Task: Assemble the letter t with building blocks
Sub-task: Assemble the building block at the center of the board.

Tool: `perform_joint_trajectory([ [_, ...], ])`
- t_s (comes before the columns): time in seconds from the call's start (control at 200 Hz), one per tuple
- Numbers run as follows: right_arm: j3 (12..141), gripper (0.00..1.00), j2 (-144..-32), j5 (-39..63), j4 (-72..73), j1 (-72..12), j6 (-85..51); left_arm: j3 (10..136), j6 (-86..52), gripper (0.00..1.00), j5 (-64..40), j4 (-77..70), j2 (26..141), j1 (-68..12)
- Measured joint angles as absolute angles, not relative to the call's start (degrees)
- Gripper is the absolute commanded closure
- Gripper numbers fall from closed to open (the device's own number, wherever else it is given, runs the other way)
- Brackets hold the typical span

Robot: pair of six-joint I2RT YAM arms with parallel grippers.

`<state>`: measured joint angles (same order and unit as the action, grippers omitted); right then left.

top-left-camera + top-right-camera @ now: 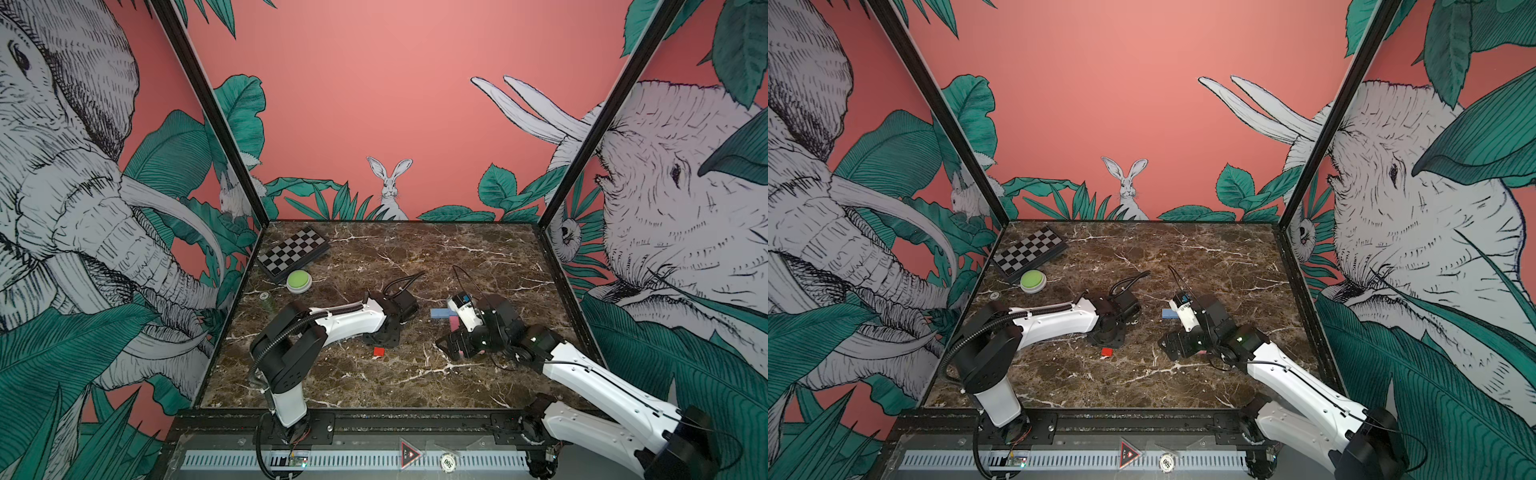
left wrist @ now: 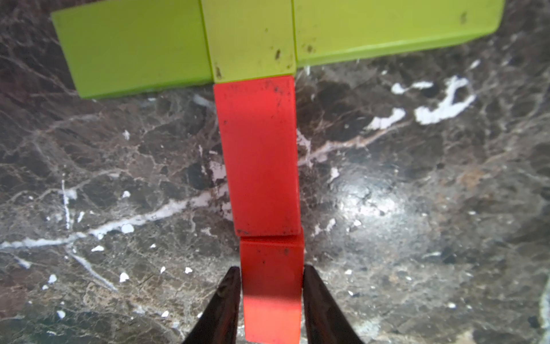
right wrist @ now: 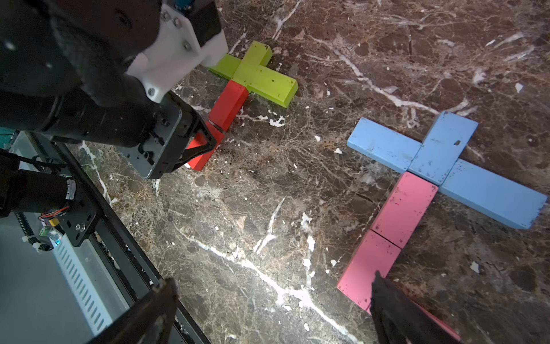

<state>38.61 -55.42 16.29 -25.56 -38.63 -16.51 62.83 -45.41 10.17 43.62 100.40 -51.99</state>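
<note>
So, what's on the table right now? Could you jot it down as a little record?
Letter by left arm: green blocks across, red blocks as stem
Letter by right arm: blue blocks across, pink blocks as stem
Left gripper: shut on the end red block
Right gripper: open, one finger by the end pink block
Far left corner: chequered board, green button
</note>
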Motion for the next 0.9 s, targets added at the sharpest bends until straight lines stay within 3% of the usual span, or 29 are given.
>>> perform_joint_trajectory([
  [0.895,38.5,0.02,-54.24,16.27,-26.02,-38.63,-16.51,62.83,-46.17,0.66,9.98,43.09,100.49,-51.18],
])
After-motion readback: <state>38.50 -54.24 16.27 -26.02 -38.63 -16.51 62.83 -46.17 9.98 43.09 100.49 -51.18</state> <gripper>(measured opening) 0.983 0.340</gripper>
